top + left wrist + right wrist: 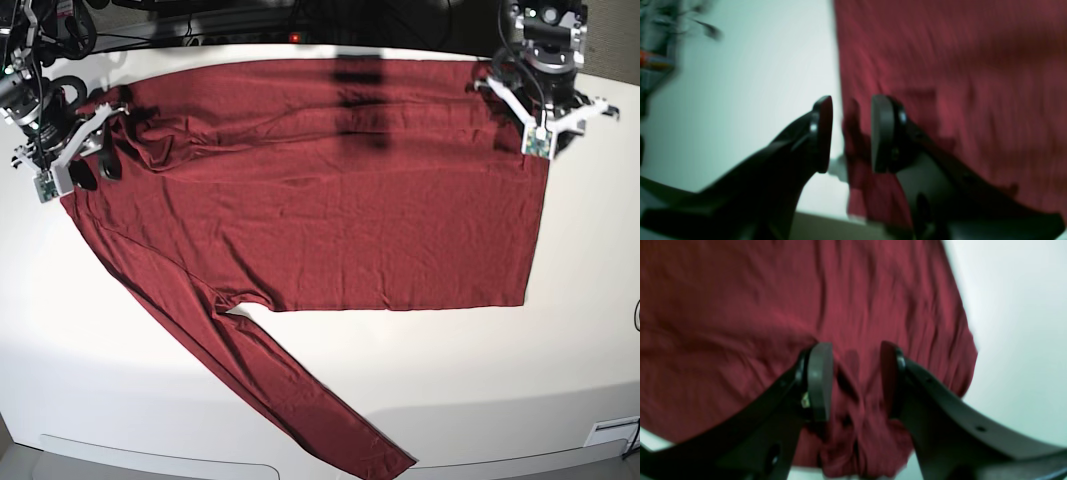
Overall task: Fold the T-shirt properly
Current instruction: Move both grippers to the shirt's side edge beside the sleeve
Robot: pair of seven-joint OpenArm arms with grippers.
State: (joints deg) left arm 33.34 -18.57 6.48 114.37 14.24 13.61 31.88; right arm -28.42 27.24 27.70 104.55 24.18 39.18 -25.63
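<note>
The plain dark red T-shirt (330,200) of thin, wrinkly jersey, long-sleeved, lies spread flat across the white table (520,380), its body filling the far half while one sleeve runs diagonally down towards the near edge. The left gripper (851,133) stands at the shirt's edge on the base view's right, its black jaws parted and empty above the red hem — the pads stand clear of the cloth on both sides. The right gripper (857,380) sits at the opposite end, jaws likewise apart and empty, well above the fabric.
</note>
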